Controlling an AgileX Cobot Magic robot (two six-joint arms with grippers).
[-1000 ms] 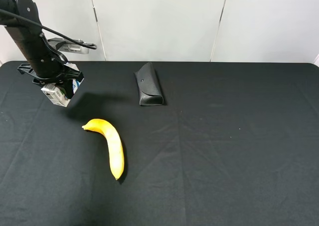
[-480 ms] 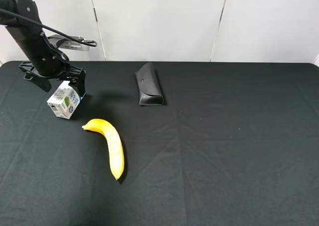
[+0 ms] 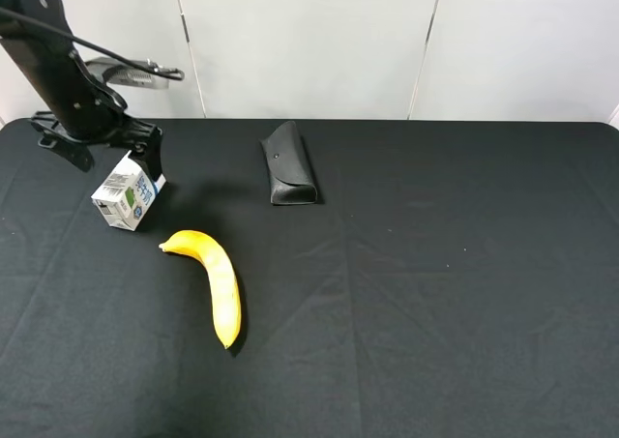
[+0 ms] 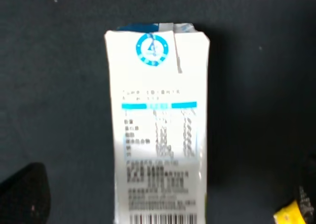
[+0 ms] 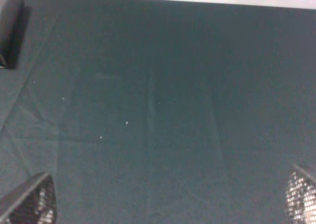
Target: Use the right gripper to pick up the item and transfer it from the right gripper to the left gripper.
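Note:
The item, a small white milk carton with blue print, lies on the black cloth at the far left, just beyond the banana's stem end. My left gripper hangs open right above it, jaws spread to either side and not touching it. In the left wrist view the carton fills the middle, free on the cloth, with one dark fingertip off to its side. My right gripper is open and empty over bare cloth; it is out of the exterior high view.
A yellow banana lies left of centre, its tip showing in the left wrist view. A black glasses case lies at the back centre and shows in the right wrist view. Black cloth covers the whole table.
The left gripper lowered the carton to the cloth, opened and let it go, then lifted slightly. The carton now rests on the table.

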